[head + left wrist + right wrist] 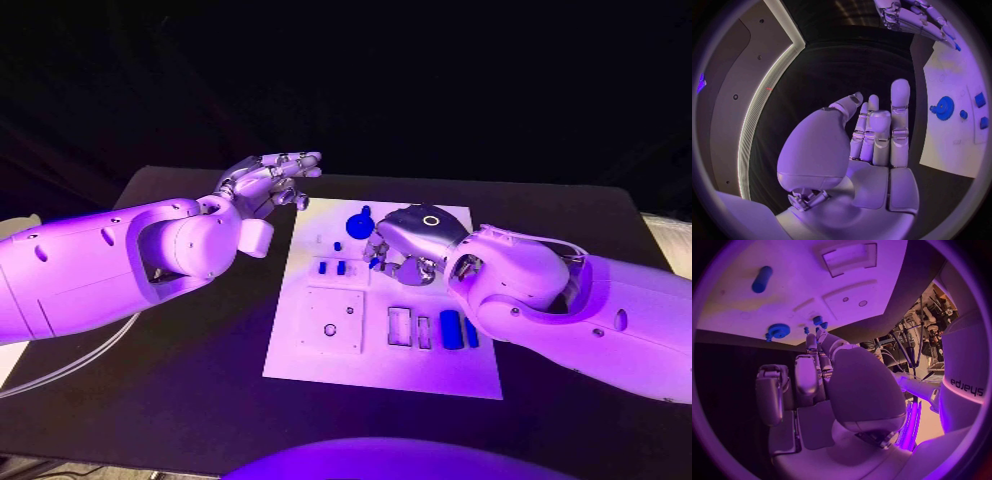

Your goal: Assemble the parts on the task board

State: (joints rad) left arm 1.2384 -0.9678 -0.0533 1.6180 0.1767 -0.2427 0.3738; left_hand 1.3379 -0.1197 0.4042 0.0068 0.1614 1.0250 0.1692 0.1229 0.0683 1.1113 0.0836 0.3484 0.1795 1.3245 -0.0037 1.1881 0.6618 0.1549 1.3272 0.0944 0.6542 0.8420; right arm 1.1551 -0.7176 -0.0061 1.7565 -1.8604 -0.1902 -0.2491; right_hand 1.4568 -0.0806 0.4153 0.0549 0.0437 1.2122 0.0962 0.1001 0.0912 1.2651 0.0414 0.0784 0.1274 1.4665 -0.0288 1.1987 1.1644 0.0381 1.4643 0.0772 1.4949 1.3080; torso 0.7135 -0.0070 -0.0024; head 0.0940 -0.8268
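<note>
The right hand (411, 245) covers part of the board (382, 370), its fingertips pinching a small blue part.

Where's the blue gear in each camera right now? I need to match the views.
Head view: gear at the board's far end, just left of the right hand.
Left wrist view: gear on the board, beyond the left hand.
Right wrist view: gear near the board's edge.
Shared landmark: the white board.
</note>
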